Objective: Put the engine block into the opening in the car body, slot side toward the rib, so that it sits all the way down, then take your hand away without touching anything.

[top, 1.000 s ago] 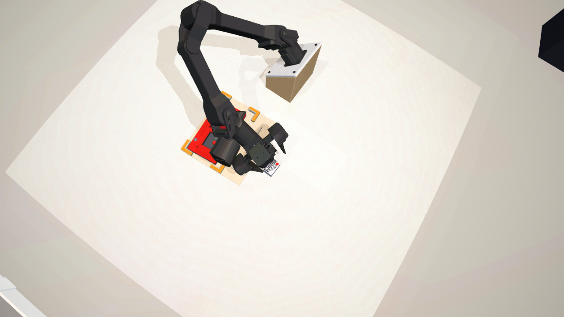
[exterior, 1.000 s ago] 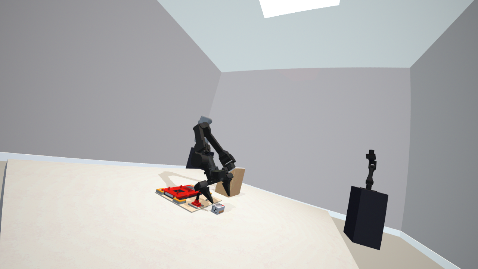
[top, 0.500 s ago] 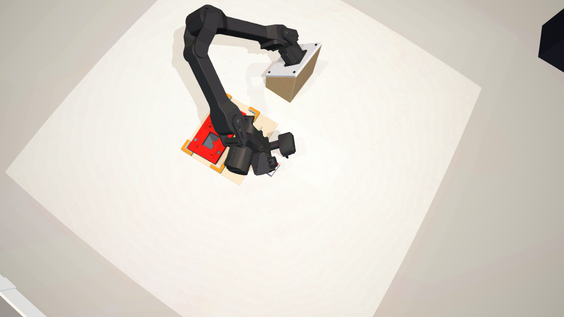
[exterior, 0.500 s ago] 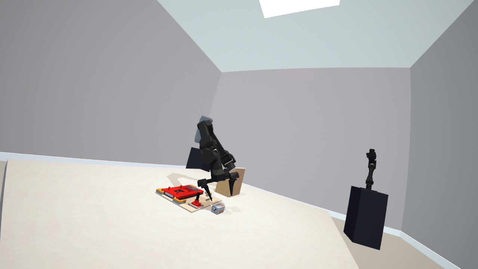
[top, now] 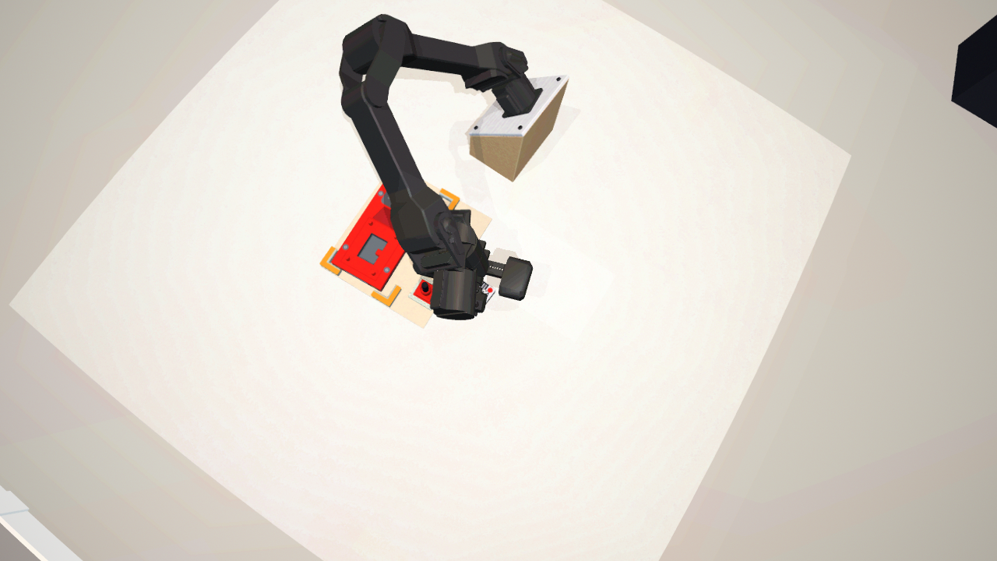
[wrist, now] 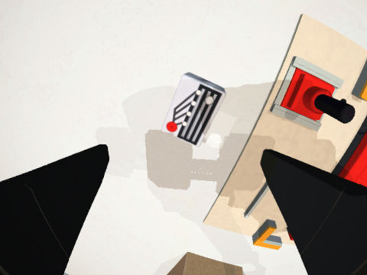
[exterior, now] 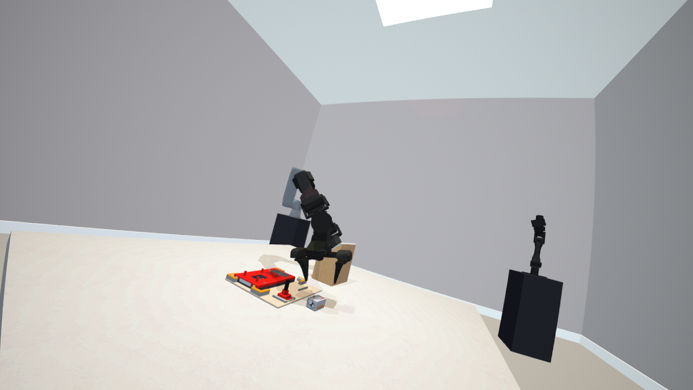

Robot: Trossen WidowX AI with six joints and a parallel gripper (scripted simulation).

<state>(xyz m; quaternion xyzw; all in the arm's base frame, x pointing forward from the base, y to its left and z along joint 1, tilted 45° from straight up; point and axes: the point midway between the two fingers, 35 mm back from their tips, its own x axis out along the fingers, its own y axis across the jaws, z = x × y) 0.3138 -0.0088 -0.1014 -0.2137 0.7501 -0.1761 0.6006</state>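
The engine block (wrist: 195, 108) (exterior: 315, 303) (top: 488, 287) is a small light box with black and white stripes and a red dot on top. It lies on the table just off the board's edge, turned at an angle in the wrist view. My gripper (wrist: 186, 155) (exterior: 320, 281) is wide open and empty, above the table and short of the block; in the wrist view the block shows beyond and between the fingertips. The red car body (top: 358, 272) (exterior: 278, 279) (wrist: 357, 168) lies on the board, with its empty opening (top: 369, 245) and a small red rib jutting into it. My slot-side view is unclear.
The wooden board (top: 430, 319) (wrist: 302, 30) carries orange corner brackets (top: 387, 298) (wrist: 267, 237). A red part with an upright black stick (wrist: 306, 93) (exterior: 284, 294) (top: 420, 291) stands near the block, beside the right finger in the wrist view. The arm's brown base (top: 494, 154) (exterior: 323, 271) stands behind.
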